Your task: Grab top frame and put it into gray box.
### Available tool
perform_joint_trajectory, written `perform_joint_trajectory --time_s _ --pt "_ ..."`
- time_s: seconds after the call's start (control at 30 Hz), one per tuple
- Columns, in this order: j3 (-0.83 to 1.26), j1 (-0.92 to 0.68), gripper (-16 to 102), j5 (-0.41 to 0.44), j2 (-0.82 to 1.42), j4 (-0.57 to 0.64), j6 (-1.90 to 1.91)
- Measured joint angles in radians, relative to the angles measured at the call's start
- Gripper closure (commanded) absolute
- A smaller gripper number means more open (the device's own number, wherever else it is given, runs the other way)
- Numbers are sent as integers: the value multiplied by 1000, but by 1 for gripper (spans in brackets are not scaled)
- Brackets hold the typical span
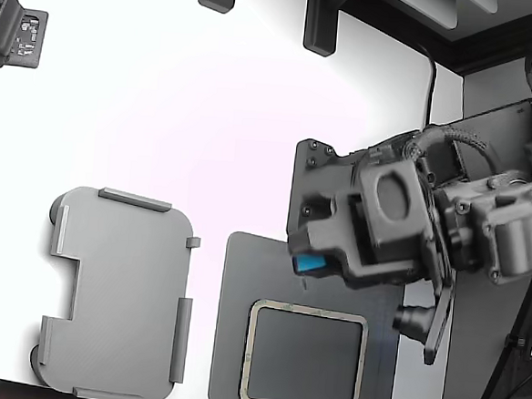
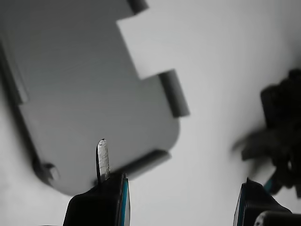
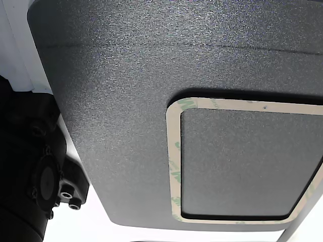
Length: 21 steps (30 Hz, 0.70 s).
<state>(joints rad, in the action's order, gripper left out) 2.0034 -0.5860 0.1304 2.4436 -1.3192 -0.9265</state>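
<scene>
Exterior view: top frame [image 1: 308, 309] lies flat on a dark mat [image 1: 234, 325] on the white counter [image 1: 208, 113], right of the gray box [image 1: 117, 299]. Pincer [image 1: 309, 268], spread and empty, hovers above; it should descend squarely over one frame edge.

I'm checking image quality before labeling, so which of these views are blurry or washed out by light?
Exterior view: sharp, but the white table is overexposed with a pinkish glare. Wrist view: soft overall, the tray is hazy and the dark shape at the edge is smeared. Other view: crisp, showing mat grain and the frame.
</scene>
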Motion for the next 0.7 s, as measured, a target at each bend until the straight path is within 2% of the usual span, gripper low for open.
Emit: perform_joint_trajectory --time_s 0.2,0.3,0.4,0.5,0.7 --pt "-5 -156 2 -152 -58 -97 -310" --pt "-34 -239 7 -206 -104 -132 -413" --pt "-37 -334 14 -222 -156 -133 -489" --pt "-43 -433 5 -238 -219 -127 -518" --pt "-84 -601 5 -242 -385 -126 -546"
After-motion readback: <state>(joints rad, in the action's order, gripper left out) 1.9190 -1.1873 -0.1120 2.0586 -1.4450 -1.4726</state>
